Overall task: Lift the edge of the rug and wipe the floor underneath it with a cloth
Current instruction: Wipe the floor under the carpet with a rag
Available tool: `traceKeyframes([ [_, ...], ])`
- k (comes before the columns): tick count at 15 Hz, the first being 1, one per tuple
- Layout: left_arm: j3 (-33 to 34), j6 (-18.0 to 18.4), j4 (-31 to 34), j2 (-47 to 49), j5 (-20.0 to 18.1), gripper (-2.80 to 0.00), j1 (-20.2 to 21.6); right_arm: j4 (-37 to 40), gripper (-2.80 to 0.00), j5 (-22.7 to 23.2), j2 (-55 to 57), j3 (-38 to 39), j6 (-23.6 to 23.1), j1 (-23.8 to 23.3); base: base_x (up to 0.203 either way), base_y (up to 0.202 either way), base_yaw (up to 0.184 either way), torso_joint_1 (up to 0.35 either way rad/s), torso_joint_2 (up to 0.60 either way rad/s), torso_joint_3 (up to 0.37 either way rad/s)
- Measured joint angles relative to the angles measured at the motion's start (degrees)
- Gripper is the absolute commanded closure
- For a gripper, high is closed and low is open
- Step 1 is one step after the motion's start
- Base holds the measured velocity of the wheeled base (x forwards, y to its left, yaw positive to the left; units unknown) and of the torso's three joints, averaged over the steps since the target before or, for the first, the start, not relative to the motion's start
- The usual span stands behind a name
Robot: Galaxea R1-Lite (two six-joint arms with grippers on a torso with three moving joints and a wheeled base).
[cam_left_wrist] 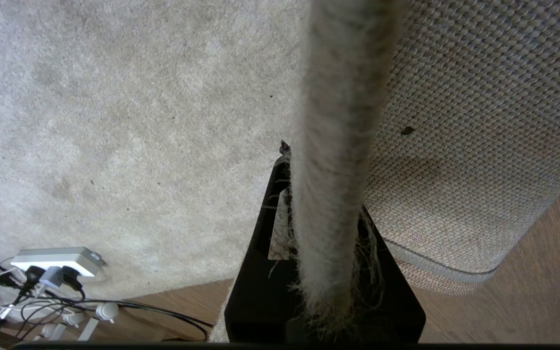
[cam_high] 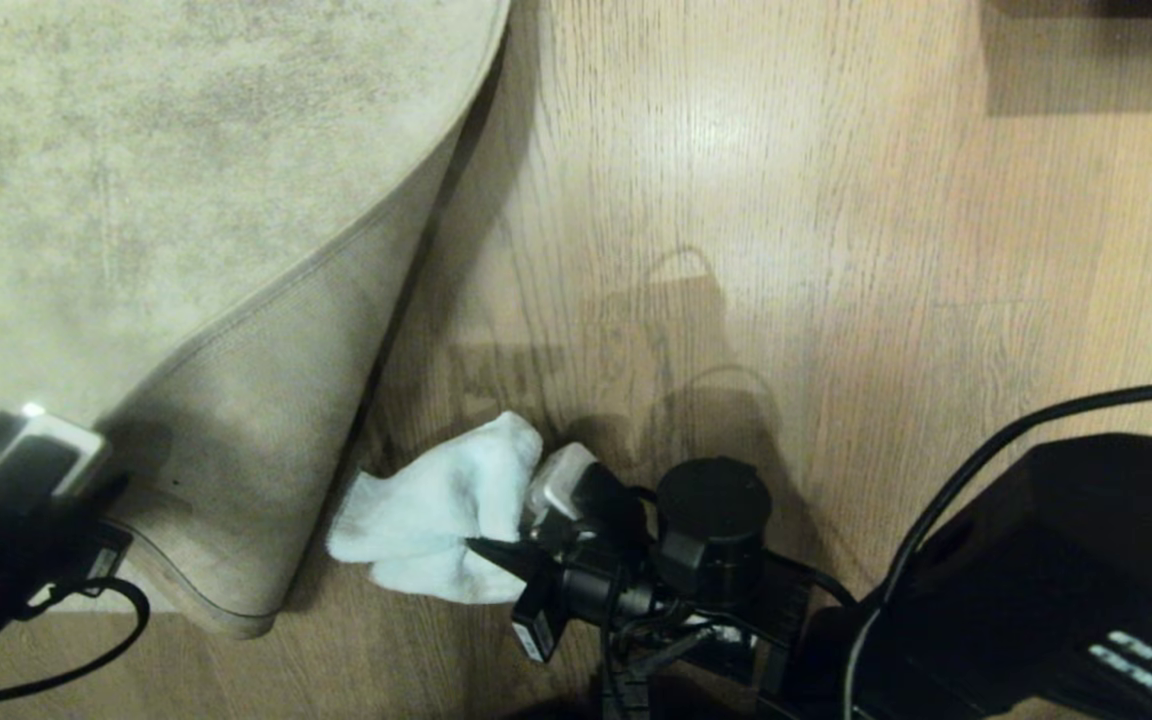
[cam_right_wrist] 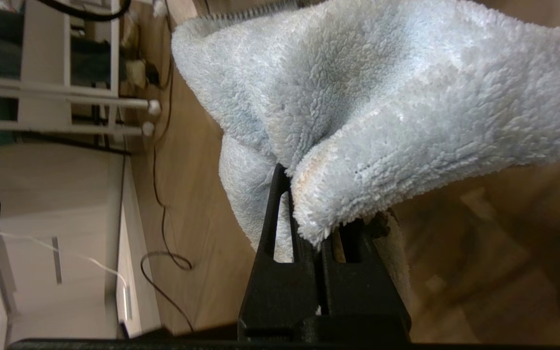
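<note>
The right gripper is clamping the cloth, which is bunching in the air above the floor just beside the lifted rug. The left gripper is pinching the rug edge, holding the corner folded over so the woven backing is facing up and bare planks are showing beneath. A power strip is lying on the rug near its edge, with cables running onto the floor.
</note>
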Motion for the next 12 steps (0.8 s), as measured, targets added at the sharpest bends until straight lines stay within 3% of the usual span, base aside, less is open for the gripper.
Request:
traceKeyframes([
  [3, 0.0, 0.0, 0.0, 0.0, 0.0, 0.00, 0.0, -2.9, 0.00, -1.0, 4.3, -5.2, 0.3, 0.6, 0.000, 0.000, 0.000, 0.000, 0.00, 0.000],
  [6, 0.0, 0.0, 0.0, 0.0, 0.0, 0.00, 0.1, -4.6, 0.00, -5.0, 7.8, -9.6, 0.2, 0.7, 0.000, 0.000, 0.000, 0.000, 0.00, 0.000],
  [12, 0.0, 0.0, 0.0, 0.1, 0.0, 0.00, 0.1, -7.3, 0.00, -13.9, 11.1, -10.6, -0.3, 0.6, 0.000, 0.000, 0.000, 0.000, 0.00, 0.000],
])
